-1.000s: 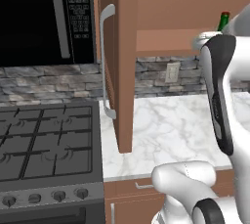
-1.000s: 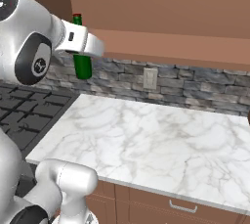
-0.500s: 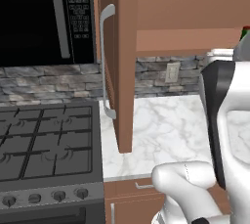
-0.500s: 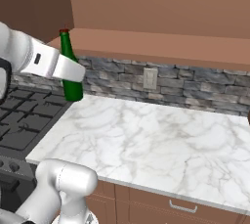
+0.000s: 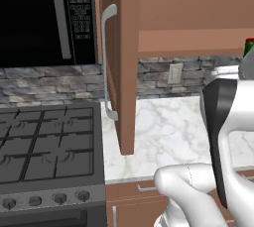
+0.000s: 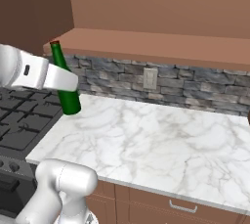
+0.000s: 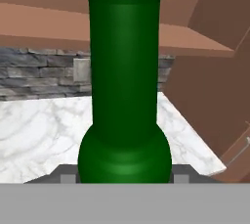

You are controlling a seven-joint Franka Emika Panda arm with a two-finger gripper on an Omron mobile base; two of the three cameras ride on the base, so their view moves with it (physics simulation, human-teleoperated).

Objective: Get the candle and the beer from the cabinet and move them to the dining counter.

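Note:
My gripper (image 6: 67, 83) is shut on the beer (image 6: 71, 103), a slim dark green bottle with a red cap. It hangs tilted in the air in front of the cabinet. In the hand view the beer (image 7: 124, 71) stands close between my two fingertips. Its cap and neck (image 5: 249, 47) peek out at the right edge of the left base view, behind my arm. The brown wooden cabinet (image 6: 146, 47) runs above the backsplash, and its door (image 5: 126, 72) stands open with a long silver handle (image 5: 106, 62). The candle and the dining counter are out of view.
A black gas stove (image 5: 44, 141) lies left of the worktop, with a microwave (image 5: 39, 18) above it. The open cabinet door juts out over the counter's left part. A wall outlet (image 6: 150, 78) sits in the stone backsplash. Drawers run below the counter edge.
The arm has carried the beer down and away from the cabinet, back toward me. The bottle now hangs lower, still well above the worktop. The grip has not changed.

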